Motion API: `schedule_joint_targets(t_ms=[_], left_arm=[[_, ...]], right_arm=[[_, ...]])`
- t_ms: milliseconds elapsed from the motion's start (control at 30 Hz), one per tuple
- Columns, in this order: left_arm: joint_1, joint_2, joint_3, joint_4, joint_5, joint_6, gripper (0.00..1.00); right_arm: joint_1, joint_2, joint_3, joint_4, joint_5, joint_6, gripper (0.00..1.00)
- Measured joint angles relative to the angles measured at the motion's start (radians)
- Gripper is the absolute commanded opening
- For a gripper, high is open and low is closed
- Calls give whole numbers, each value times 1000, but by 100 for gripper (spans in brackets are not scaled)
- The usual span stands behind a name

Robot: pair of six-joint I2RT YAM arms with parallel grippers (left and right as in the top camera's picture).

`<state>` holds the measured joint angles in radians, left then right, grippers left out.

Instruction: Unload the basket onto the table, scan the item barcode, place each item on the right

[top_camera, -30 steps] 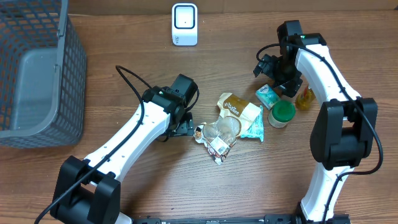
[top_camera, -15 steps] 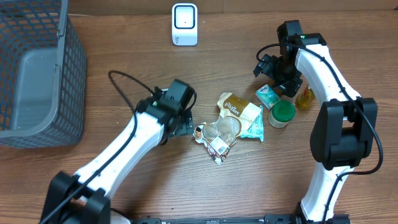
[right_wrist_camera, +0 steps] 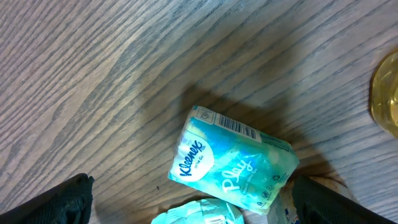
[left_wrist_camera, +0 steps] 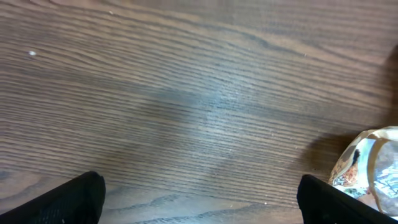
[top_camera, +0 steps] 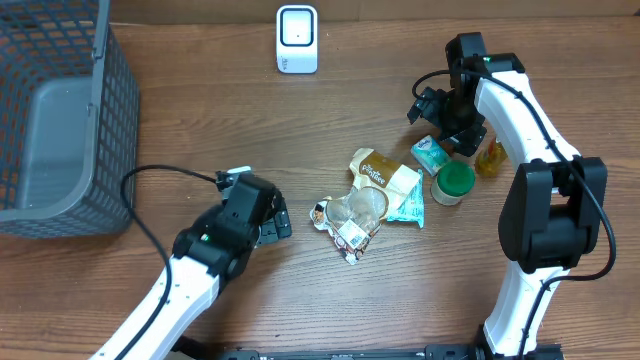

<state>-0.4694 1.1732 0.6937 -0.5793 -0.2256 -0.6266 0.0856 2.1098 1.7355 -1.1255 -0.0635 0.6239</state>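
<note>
Withdrawing left gripper [top_camera: 284, 222], jaws wide

Perhaps a checkout bench: scanner [top_camera: 297, 38], basket [top_camera: 116, 130], groceries [top_camera: 377, 188].

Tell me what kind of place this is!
Probably a practice shop checkout for robots: a white scanner-like box on the wooden table, a grey basket at its edge, and small groceries such as a Kleenex pack.
</note>
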Motion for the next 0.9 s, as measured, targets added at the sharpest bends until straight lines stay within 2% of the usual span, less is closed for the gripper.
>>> schedule_joint_targets(t_ms=[200, 500, 700, 900], left_arm=[[0, -57, -67, 76, -64, 0, 100], [0, -64, -157, 67, -122, 34, 100], [0, -100, -166, 68, -216, 36, 100], [0, -141, -196, 77, -249, 119, 100]], right_arm=[[0, 0, 0, 1, 0, 0, 100], [0, 0, 0, 0, 0, 0, 100], [0, 0, 0, 0, 0, 0, 100], [0, 0, 0, 0, 0, 0, 100]])
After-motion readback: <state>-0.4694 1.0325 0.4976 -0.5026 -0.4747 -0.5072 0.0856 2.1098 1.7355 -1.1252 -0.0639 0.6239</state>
